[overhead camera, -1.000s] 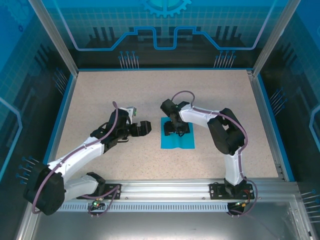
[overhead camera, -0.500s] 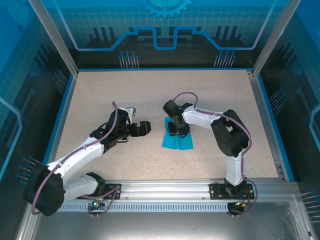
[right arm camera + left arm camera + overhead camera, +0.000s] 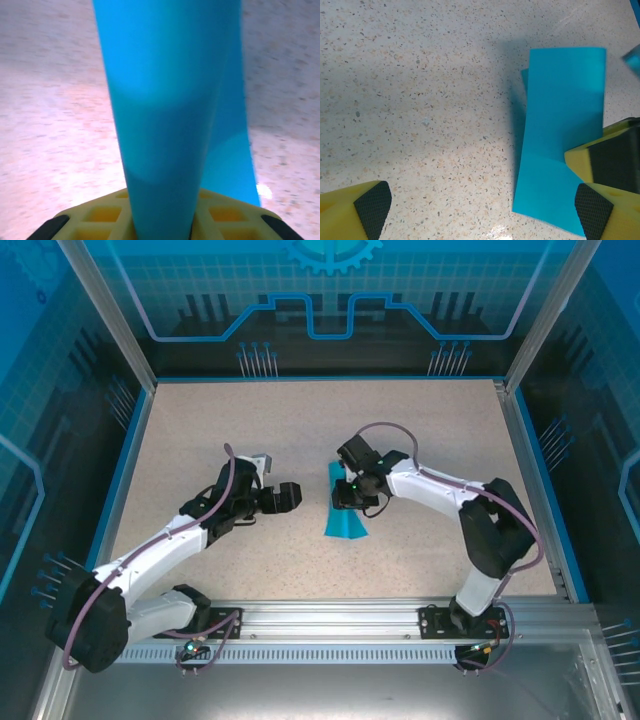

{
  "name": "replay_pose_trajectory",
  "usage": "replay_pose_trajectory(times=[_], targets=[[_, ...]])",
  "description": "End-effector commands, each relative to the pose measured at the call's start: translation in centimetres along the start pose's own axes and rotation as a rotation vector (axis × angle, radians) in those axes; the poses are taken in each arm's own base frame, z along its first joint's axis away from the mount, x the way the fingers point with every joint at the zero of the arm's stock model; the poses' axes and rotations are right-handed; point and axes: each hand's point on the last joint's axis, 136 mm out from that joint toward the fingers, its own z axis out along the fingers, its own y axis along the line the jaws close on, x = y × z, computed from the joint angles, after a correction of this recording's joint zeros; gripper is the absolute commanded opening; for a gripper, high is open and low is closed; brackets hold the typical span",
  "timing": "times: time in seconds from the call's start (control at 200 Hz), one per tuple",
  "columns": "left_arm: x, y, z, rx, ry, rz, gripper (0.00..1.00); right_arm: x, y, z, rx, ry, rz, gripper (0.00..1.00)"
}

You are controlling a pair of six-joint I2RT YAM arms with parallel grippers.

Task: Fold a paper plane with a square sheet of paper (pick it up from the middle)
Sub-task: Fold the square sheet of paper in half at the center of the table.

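inside the right pincer point(image 3: 352, 496), clenched on its middle, the square sheet of paper point(image 3: 345, 524) has risen off the table point(image 3: 200, 420), halves drooping together: centre crease started. left pincer point(image 3: 288, 497) hangs released beside.

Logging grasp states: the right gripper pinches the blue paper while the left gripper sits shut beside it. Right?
No: the left gripper is open, fingers spread wide in the left wrist view. The right gripper does pinch the square sheet of paper beside it.
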Motion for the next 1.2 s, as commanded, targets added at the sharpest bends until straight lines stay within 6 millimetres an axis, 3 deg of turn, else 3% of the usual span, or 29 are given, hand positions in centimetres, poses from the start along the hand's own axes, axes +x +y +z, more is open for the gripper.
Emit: replay_pose_trajectory(times=[0.0, 0.11, 0.185, 0.38, 0.645, 0.92, 1.195], targets=[[-0.8, -0.3, -0.8, -0.008, -0.026, 0.002, 0.99, -0.9, 4.4, -1.9, -0.242, -0.037, 0.003, 0.29], [-0.9, -0.5, -1.1, 0.006, -0.036, -0.01, 0.98, -1.2, 6.2, -2.7, -0.37, -0.039, 0.008, 0.29], [-0.9, -0.6, -1.2, 0.014, -0.04, -0.01, 0.98, -1.2, 5.9, -2.3, -0.393, -0.045, 0.03, 0.31], [-1.1, -1.6, -1.4, 0.054, -0.02, -0.025, 0.98, 0.1, 2.0, 1.0, -0.35, 0.027, 0.126, 0.34], [-0.9, -2.0, -2.0, 0.067, 0.001, -0.062, 0.99, 1.6, -2.9, 3.3, -0.209, 0.117, 0.149, 0.4], [0.2, -1.6, -1.1, 0.054, 0.05, -0.091, 0.99, 1.8, -5.2, 2.7, -0.161, 0.147, 0.164, 0.52], [0.3, -2.4, 0.6, 0.085, 0.108, -0.138, 0.99, 2.0, -5.6, 1.7, -0.158, 0.17, 0.134, 0.67]])
